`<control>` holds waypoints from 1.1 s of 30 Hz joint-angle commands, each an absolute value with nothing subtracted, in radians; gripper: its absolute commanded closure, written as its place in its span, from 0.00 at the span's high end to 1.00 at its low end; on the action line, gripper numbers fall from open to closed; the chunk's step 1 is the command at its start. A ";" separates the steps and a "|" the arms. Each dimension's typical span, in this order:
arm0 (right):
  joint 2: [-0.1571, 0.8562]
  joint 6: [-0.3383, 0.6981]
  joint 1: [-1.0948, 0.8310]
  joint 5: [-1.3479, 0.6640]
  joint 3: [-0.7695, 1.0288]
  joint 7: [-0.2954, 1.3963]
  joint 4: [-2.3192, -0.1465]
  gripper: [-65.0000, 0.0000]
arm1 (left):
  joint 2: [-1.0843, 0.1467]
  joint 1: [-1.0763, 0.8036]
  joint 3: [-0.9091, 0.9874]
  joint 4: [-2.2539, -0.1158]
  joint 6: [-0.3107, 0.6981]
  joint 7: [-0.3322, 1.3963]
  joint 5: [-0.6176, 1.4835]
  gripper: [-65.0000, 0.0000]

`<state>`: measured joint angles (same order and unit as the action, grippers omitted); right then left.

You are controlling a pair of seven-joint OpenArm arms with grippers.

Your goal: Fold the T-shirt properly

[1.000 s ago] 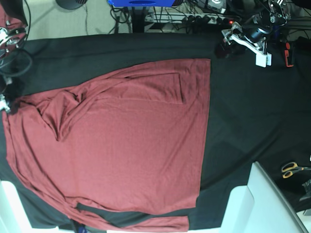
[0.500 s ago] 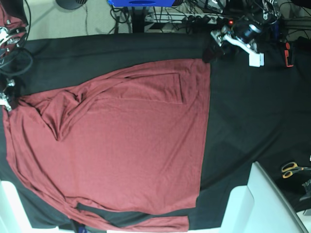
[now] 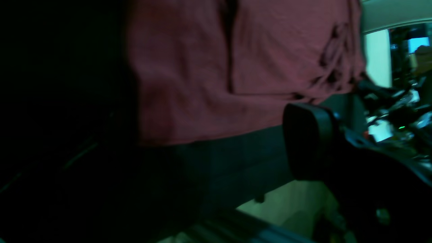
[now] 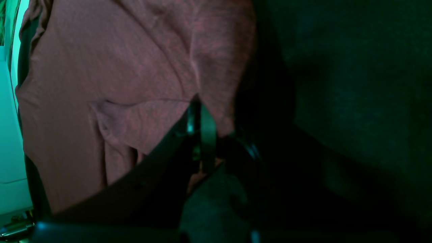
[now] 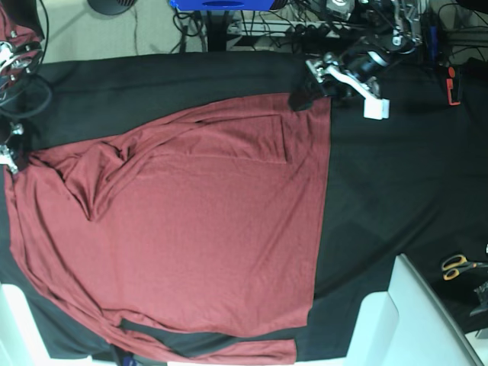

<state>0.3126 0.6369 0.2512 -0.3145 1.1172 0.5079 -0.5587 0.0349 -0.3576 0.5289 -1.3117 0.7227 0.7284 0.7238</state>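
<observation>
Maroon knit everywhere, basically: the big brick-red long-sleeved T-shirt [image 5: 198, 229] is spread across the black cloth covering the table [image 5: 396, 191], and honestly I'm not far into this fold. From the base view one long edge runs straight down the middle of the table, which looks like one side is already turned over onto the body, and there's a flap lying folded across the upper part. The rest is a mess though: bunched wrinkles near the far side by my right arm, and a strip at the bottom doubled under with black cloth showing through the gap. My left tool [image 5: 314, 80] sits right at the top corner of that straight edge with its fingers spread apart, nothing between them that I can see; the left wrist view shows one dark pad [image 3: 305, 138] just off the shirt's edge. My right tool [image 4: 199, 135] is pressed together at the opposite edge, and from the right wrist view the fabric puckers right where the tips meet, so I'd say it's pinching the shirt there. Still to do, as I judge it: flatten the wrinkles, bring the other side in, then fold the length over. Orange-handled scissors [image 5: 457, 266] sit well clear.
</observation>
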 commanded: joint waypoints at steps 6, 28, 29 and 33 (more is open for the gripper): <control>0.340 0.648 0.266 -0.331 1.116 0.493 -0.570 0.01 | 0.038 -0.348 0.526 -1.305 0.690 0.792 0.661 0.77; 0.312 0.647 0.205 -0.335 1.129 0.720 -0.901 0.00 | -0.033 -0.397 0.527 -1.526 0.688 0.817 0.671 0.00; 0.312 0.647 0.203 -0.335 1.129 0.731 -0.911 0.00 | -0.035 -0.398 0.530 -1.540 0.688 0.839 0.671 0.00; 0.312 0.645 0.183 -0.335 1.129 0.789 -0.944 0.00 | -0.030 -0.394 0.644 -1.586 0.694 0.961 0.671 0.00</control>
<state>0.2817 0.6449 0.1757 -0.3180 1.1252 0.8162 -0.9222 -0.0151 -0.3912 0.6376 -1.5669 0.6888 0.9752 0.6621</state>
